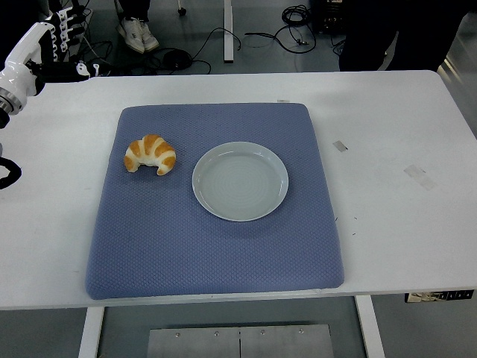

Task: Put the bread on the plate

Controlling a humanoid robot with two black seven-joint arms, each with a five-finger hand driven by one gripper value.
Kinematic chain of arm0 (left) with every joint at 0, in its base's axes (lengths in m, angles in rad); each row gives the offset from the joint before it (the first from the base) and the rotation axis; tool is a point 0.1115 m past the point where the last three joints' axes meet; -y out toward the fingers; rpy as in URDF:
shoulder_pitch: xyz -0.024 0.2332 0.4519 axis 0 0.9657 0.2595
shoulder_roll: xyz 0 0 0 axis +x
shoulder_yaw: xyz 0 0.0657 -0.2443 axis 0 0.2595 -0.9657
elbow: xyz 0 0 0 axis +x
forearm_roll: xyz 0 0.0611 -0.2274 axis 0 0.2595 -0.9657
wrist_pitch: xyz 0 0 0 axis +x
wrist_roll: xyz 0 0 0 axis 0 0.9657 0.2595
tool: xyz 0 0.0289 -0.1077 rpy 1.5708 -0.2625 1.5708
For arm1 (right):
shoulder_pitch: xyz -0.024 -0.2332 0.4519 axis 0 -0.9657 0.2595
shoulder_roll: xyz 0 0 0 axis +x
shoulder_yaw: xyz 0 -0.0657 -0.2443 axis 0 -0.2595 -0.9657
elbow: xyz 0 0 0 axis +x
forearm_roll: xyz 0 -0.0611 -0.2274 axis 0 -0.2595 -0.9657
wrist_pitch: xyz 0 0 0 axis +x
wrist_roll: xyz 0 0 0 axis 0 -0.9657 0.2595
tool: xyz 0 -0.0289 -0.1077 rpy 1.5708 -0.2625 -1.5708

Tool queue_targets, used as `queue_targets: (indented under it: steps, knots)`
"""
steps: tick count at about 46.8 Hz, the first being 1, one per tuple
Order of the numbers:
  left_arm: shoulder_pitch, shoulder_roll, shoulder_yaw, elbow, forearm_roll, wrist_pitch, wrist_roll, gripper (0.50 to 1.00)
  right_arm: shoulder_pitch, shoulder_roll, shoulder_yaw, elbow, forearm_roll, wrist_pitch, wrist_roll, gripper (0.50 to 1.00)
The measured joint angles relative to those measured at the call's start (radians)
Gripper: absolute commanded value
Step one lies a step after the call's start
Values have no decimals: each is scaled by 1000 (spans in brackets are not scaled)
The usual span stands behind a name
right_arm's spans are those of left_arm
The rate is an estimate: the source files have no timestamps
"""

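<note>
A golden croissant-shaped bread [151, 155] lies on the left part of a blue mat [216, 246]. Just right of it, near the mat's middle, sits an empty pale round plate [240, 180]; bread and plate do not touch. My left hand [65, 45] is raised over the table's far left corner, well away from the bread, its fingers relaxed and holding nothing. The right arm is out of the picture.
The white table [395, 149] has small tape marks at its right side. A black part [9, 174] shows at the left edge. Beyond the far edge are cables, table legs, a person's shoes [139, 34] and dark trousers [395, 33].
</note>
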Motion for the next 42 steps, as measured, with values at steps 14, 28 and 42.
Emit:
queue_targets:
  steps: [14, 28, 42]
  knots:
    - [-2, -10, 4, 0, -3, 2, 1, 972, 0, 0, 0, 0, 0, 0, 0, 1000]
    - [-2, -7, 3, -1, -3, 1, 1, 972, 0, 0, 0, 0, 0, 0, 0, 1000]
    - [-2, -10, 4, -1, -3, 1, 2, 972, 0, 0, 0, 0, 0, 0, 0, 1000]
